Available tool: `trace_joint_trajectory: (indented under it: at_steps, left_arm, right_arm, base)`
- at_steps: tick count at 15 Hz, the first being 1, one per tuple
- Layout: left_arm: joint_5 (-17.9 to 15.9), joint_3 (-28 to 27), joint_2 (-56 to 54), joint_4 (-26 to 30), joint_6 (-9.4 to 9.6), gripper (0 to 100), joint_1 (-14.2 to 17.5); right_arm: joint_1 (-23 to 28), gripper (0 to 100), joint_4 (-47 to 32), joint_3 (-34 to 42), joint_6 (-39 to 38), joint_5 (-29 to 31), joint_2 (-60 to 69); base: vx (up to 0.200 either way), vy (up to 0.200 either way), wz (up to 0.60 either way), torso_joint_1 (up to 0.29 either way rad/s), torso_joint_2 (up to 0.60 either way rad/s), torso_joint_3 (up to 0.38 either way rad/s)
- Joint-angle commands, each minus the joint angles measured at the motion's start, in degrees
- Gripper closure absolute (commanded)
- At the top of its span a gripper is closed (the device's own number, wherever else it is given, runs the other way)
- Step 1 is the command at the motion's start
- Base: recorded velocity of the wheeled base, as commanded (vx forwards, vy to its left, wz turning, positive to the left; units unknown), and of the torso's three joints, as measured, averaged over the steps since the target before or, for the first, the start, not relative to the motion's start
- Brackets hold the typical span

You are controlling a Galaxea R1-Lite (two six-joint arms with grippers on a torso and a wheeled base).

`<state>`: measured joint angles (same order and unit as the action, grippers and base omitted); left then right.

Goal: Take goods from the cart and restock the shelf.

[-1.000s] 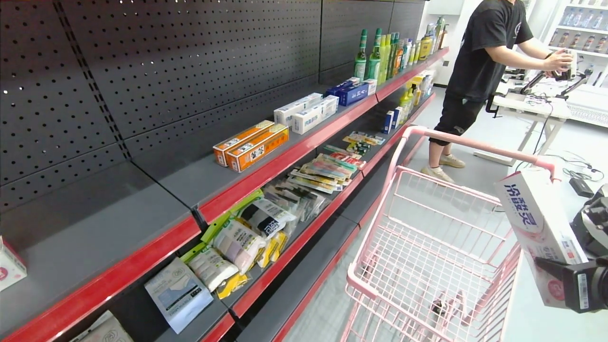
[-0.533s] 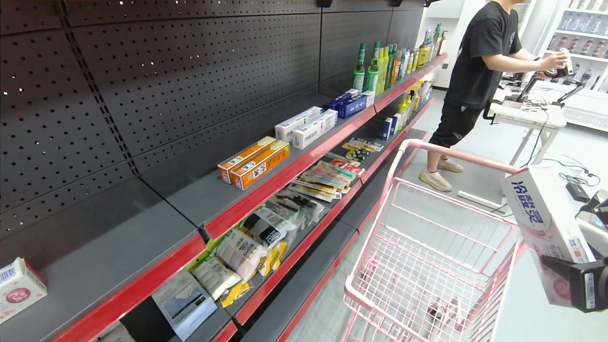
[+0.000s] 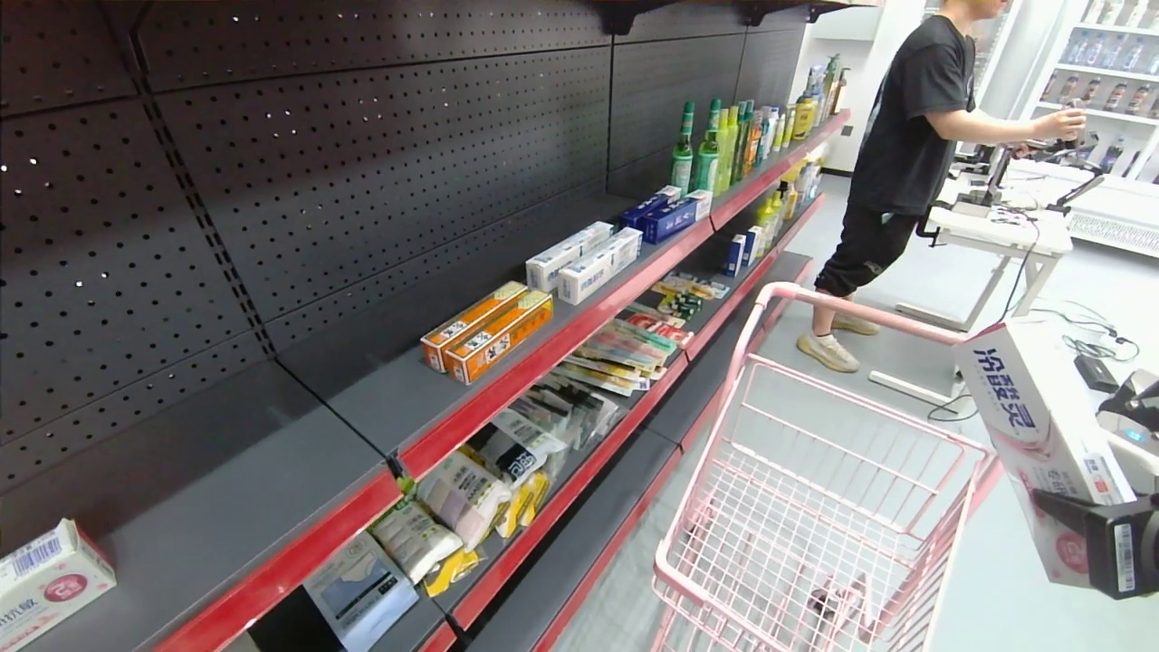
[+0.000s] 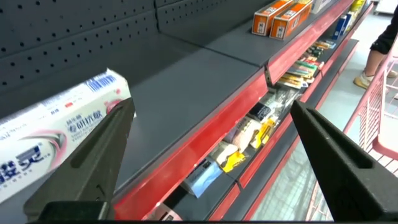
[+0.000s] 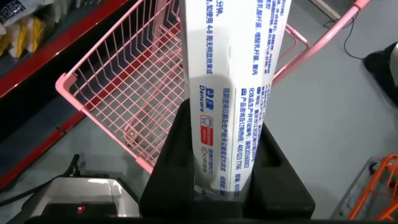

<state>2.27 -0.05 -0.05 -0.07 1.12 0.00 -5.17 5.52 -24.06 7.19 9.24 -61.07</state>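
Right gripper (image 3: 1082,534) sits at the lower right edge, jaws clenched on a long white-and-pink cardboard toothpaste box (image 3: 1032,426). The box is held on end, tilted, just right of the pink wire cart (image 3: 860,312). The cart basket is open mesh, and a small dark item (image 3: 838,602) on its floor is too unclear to name. Left gripper (image 4: 211,107) has its jaws released and spread wide by the shelf (image 3: 272,453), matte grey metal with a glossy red lip and a perforated back panel. A second box (image 3: 50,575) lies flat on that shelf in the lower left corner. Orange cartons (image 3: 489,326) sit mid-frame. Soft plastic packs (image 3: 462,489) fill the tier beneath.
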Motion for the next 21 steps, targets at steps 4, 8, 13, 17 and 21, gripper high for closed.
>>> trace_joint_trajectory:
  at_steps: [4,8,13,17,21]
  left_arm:
    - [0.0,0.0,0.0,0.0,0.02,0,0.0]
    - [0.0,0.0,0.0,0.0,0.02,0,0.0]
    - [0.0,0.0,0.0,0.0,0.02,0,0.0]
    - [0.0,0.0,0.0,0.0,0.02,0,0.0]
    - [0.0,0.0,0.0,0.0,0.02,0,0.0]
  right_arm:
    - [0.0,100,0.0,0.3,0.0,0.0,-0.2]
    - [0.0,100,0.0,0.4,0.1,0.0,-0.3]
    - [0.0,100,0.0,0.4,0.6,-0.1,-0.4]
    - [0.0,100,0.1,0.3,0.9,-0.1,-0.9]
    - [0.0,100,0.1,0.4,1.7,0.0,-1.0]
  base:
    - [0.0,0.0,0.0,0.158,-0.35,-0.187]
    - [0.0,0.0,0.0,0.134,-0.3,-0.162]
    - [0.0,0.0,0.0,0.101,-0.21,-0.107]
    - [0.0,0.0,0.0,0.087,-0.17,-0.09]
    - [0.0,0.0,0.0,0.037,-0.08,-0.044]
